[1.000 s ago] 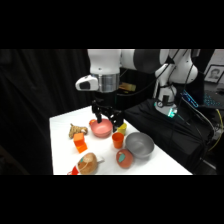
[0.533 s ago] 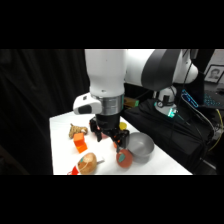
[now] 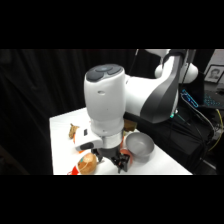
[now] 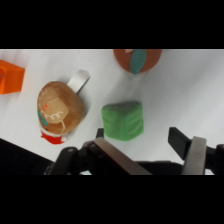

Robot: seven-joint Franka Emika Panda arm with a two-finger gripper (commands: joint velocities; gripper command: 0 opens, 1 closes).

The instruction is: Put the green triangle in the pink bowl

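The green triangle [image 4: 122,120] lies flat on the white table in the wrist view, a small bright-green block. My gripper [image 4: 139,136] hangs well above it, open, with one finger [image 4: 112,155] beside the block's near left corner and the other finger [image 4: 192,150] well off to its right. Nothing is held. In the side view the gripper [image 3: 117,162] is over the table's front part, and the green triangle is out of frame, below the lower edge. The pink bowl is out of view in both pictures.
A brown patterned cup with a handle [image 4: 60,107] lies left of the block, also in the side view [image 3: 87,162]. An orange ball with a teal patch [image 4: 136,57] sits beyond it, an orange block [image 4: 11,76] far left. A grey metal bowl [image 3: 138,145] stands right of the gripper.
The arm has swung from over the pink bowl at mid-table toward the table's front and come down lower. Its body now fills the side view and covers the bowl.
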